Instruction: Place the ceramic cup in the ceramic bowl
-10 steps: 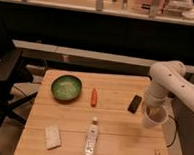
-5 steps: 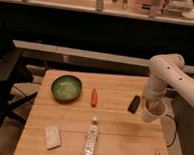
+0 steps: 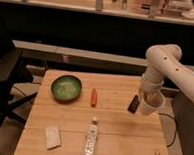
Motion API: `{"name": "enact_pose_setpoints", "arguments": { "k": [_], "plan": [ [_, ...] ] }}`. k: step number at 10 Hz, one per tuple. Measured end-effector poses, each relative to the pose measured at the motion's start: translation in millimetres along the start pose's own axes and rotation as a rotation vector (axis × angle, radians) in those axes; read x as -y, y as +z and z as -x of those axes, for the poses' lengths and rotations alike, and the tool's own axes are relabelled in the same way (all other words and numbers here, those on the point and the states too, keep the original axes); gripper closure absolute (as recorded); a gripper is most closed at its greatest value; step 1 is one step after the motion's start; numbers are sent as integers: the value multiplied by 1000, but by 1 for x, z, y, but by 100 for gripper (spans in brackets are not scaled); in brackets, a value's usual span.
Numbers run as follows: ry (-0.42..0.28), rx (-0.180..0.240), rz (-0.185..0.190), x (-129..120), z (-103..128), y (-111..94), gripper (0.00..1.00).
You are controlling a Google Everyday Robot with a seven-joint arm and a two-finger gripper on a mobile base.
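The ceramic cup [image 3: 152,104], small and white, hangs at the end of my arm over the right side of the wooden table. My gripper [image 3: 148,97] is shut on the cup's rim from above and holds it well above the table top. The ceramic bowl [image 3: 66,87], wide and glossy green inside, sits on the table's left side, far to the left of the cup and gripper.
A small red-orange object [image 3: 94,97] lies between bowl and cup. A slim clear bottle with a white label [image 3: 91,137] lies near the front edge, with a white packet [image 3: 52,137] to its left. A small dark object [image 3: 133,103] sits just left of the cup.
The arm has risen and shifted slightly left, and the cup has come up with it. The other things have not moved.
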Motion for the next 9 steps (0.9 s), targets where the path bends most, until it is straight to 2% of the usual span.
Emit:
{"name": "enact_pose_setpoints", "arguments": {
  "k": [5, 9],
  "plan": [
    [-73, -13, -12, 28, 29, -13, 100],
    [-147, -36, -24, 53, 63, -18, 100]
  ]
}}
